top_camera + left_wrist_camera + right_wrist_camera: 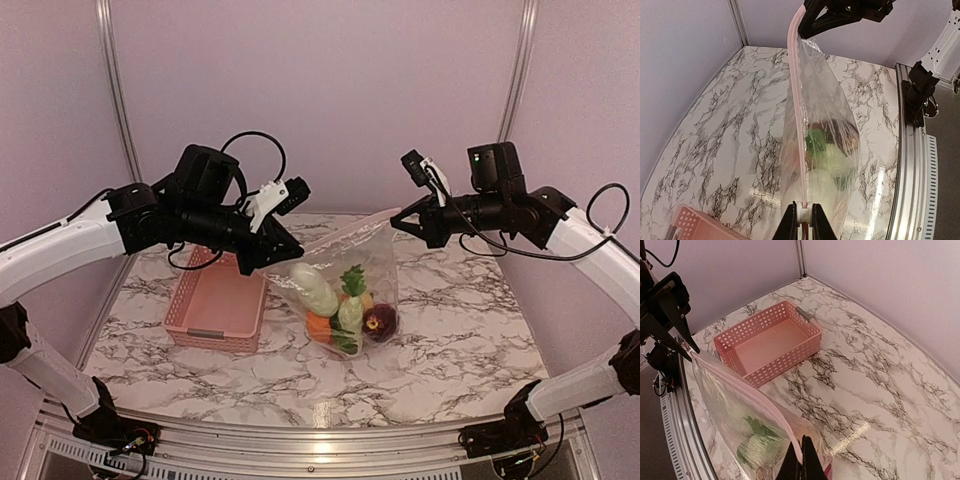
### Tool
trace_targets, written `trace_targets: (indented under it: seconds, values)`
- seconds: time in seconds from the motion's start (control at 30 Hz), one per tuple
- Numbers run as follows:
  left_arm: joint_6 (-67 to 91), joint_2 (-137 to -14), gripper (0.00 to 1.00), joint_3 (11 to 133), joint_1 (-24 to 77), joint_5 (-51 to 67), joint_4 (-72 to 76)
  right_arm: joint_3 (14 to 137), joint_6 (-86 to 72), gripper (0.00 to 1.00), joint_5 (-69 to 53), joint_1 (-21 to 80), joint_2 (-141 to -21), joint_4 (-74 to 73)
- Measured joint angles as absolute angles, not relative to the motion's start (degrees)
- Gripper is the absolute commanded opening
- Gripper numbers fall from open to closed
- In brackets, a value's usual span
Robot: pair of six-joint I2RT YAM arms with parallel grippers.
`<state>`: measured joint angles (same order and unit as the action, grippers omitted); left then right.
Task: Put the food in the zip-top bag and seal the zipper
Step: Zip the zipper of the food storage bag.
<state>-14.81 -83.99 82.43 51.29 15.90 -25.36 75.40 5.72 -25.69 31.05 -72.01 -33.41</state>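
The left gripper (802,220) has its two fingers nearly together, pinched on the small white slider of the pale pink press-seal zipper (796,100). The right gripper (801,462) is fully closed on one end of the strip. Between them, the zipper (340,233) is drawn into a taut, nearly straight line above the table.

The clear, crinkly plastic zip-top bag (345,270) hangs below this line, and its lower end appears to rest on the white, grey-veined marble tabletop (460,330). The food lies in the bottom of the bag. It includes a white oblong toy radish (315,290), a second radish with green leaves (350,300), an orange piece (318,323) and a dark reddish-brown round piece (380,320).

Just left of the bag sits the pink perforated plastic basket (215,300). In the right wrist view its floor is bare, and no loose produce shows anywhere on the table.

The loading step therefore looks complete, and what remains concerns the seal. In the left wrist view the two lips of the strip run together as a single line. Whether they are pressed shut along the full length cannot be told from these views. Most likely the closure is being run now, and the bag is then to be set down and released.
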Motion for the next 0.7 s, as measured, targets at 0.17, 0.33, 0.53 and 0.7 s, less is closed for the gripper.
trace_targets:
  seconds: [0.17, 0.33, 0.53, 0.7]
  values:
    - [-14.8, -81.5, 0.02, 79.7, 50.7, 14.9, -26.0, 75.4, 5.6, 0.00, -24.9, 30.9, -72.5, -33.1]
    - [-14.8, -78.9, 0.03, 77.4, 49.9, 14.2, -26.5, 75.4, 5.6, 0.00, -24.5, 30.9, -72.9, -33.0]
    - [-14.5, -77.8, 0.03, 75.5, 48.8, 13.4, -27.4, 75.4, 5.0, 0.00, -24.1, 30.9, -73.3, -33.0]
    - [-14.2, -77.8, 0.03, 75.3, 48.3, 13.4, -27.8, 75.4, 4.6, 0.00, -23.6, 30.9, -73.3, -33.0]
